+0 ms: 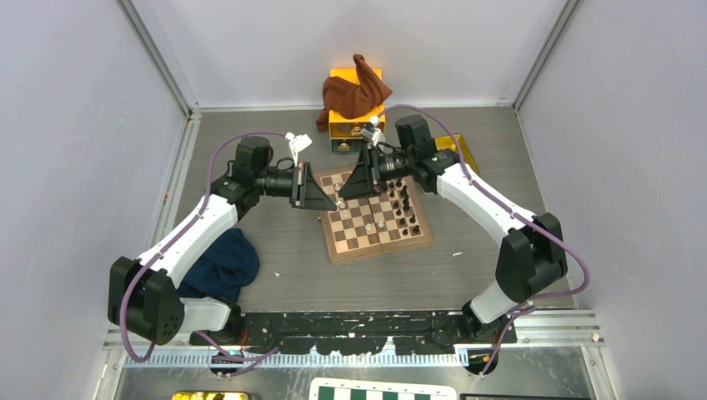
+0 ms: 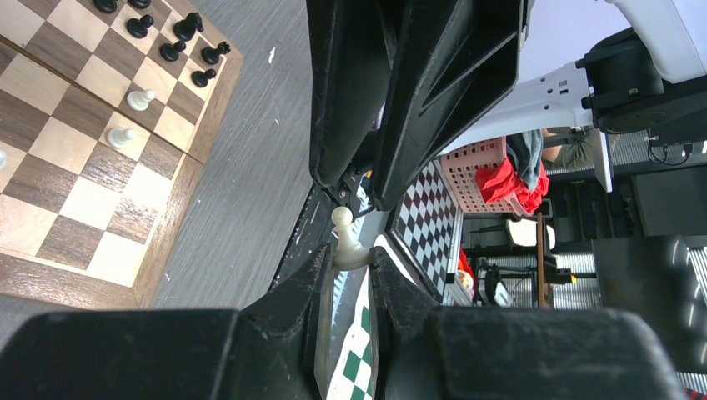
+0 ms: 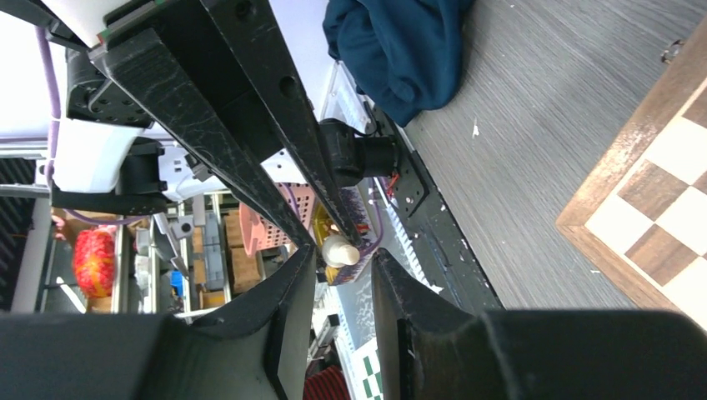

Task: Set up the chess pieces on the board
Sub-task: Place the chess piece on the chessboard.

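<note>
Cream-white and tiny, a pawn point(image 2: 343, 243) is pinched by its base between the fingertips of your left gripper point(image 2: 345, 265), which is closed down narrow on it. You are holding it in the air near the far-left corner of the chessboard point(image 1: 377, 218), not on any square. Your right gripper point(image 3: 342, 265) meets the left one tip to tip from the opposite side. Its jaws stand apart, one on either side of the pawn with a gap on each side, so it grips nothing. In the left wrist view the pawn's round head points toward the right gripper's fingers.

The chessboard lies flat around the middle of the worktop point(image 1: 275, 233), a little toward the far edge and turned slightly askew. Dark pieces point(image 1: 406, 208) stand upright, crowded along the side of the board nearest the worktop's right edge. In the left wrist view two white pawns point(image 2: 140, 100) stand on squares just inside those dark pieces. They are close to each other and apart from the dark ones.

At the far edge, a brown cloth point(image 1: 357, 96) is draped over an orange box point(image 1: 346, 129). A dark blue cloth point(image 1: 221, 262) lies crumpled toward the left edge, partly under your left arm. Past the near edge, beyond the arm bases, you can see part of a green-and-white checkered board point(image 1: 383, 390).
</note>
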{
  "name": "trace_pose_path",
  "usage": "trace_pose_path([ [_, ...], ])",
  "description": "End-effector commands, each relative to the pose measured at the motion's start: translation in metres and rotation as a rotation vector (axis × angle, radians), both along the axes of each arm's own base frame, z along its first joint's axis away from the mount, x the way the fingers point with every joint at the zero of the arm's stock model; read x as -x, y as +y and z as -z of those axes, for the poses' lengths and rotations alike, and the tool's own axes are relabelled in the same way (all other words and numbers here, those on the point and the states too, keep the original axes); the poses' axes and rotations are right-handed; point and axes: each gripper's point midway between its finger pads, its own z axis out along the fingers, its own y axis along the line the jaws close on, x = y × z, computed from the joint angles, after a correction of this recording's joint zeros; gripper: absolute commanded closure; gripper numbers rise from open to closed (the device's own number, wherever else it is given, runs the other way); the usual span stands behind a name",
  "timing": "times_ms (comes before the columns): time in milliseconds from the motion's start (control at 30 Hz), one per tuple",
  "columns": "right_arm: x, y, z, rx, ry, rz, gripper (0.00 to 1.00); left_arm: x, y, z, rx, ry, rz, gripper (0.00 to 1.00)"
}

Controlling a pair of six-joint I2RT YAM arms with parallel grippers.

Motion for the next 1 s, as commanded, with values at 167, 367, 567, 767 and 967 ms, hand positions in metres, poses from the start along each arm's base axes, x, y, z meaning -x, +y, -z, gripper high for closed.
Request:
trace_pose_path([
  [167,0.017,0.007,-0.032,-0.099,-0.045,-0.063,0.63,-0.003,-0.005,-0.024,0.058,-0.069,0.037,1.0],
  [367,0.019,0.007,-0.027,-0.093,-0.031,-0.066,0.63,-0.002,-0.006,-0.028,0.065,-0.075,0.038,1.0],
  [567,0.024,0.006,-0.025,-0.093,-0.026,-0.072,0.63,-0.002,-0.006,-0.029,0.069,-0.075,0.04,1.0],
  [767,0.027,0.006,-0.025,-0.092,-0.023,-0.077,0.67,-0.002,-0.007,-0.028,0.069,-0.072,0.043,1.0],
  [967,0.027,0.007,-0.025,-0.093,-0.025,-0.081,0.7,0.0,-0.008,-0.026,0.068,-0.068,0.045,1.0],
])
